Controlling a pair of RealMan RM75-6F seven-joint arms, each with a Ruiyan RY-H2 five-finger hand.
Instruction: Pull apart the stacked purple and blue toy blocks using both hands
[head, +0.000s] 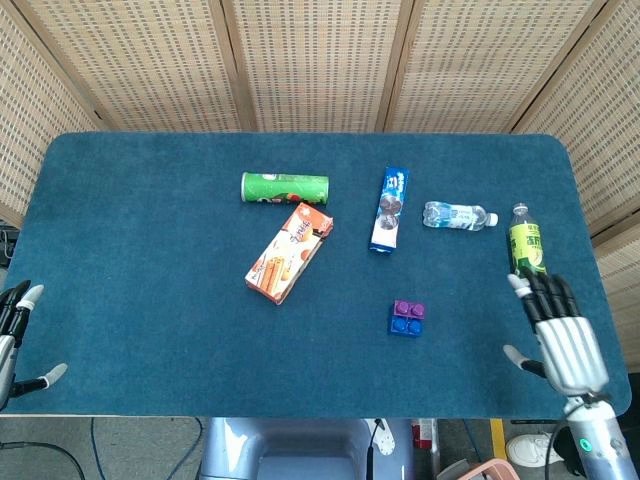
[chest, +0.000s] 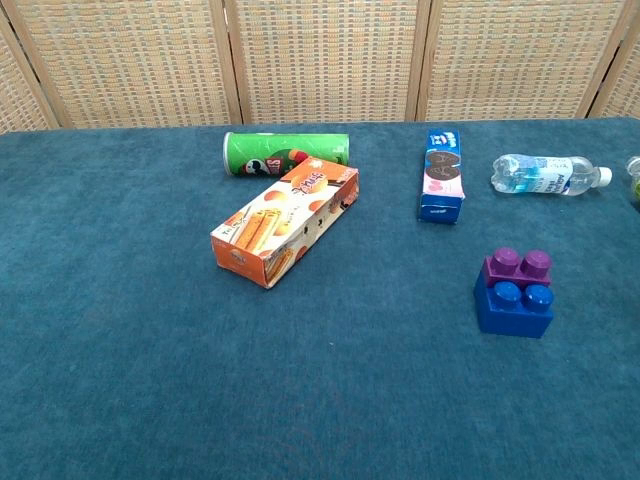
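Observation:
The purple block (head: 408, 309) and the blue block (head: 405, 325) sit joined together on the blue tabletop, right of centre and near the front. In the chest view the purple block (chest: 518, 266) stands behind the blue block (chest: 514, 306). My right hand (head: 562, 336) hovers over the table's right front corner, fingers spread, holding nothing, well to the right of the blocks. My left hand (head: 14, 336) shows only at the left front edge, fingers apart and empty. Neither hand appears in the chest view.
A green chip can (head: 285, 187), an orange snack box (head: 289, 251) and a blue cookie pack (head: 389, 208) lie behind the blocks. A clear water bottle (head: 457, 215) and a green-labelled bottle (head: 526, 247) lie at the right, the latter just beyond my right hand.

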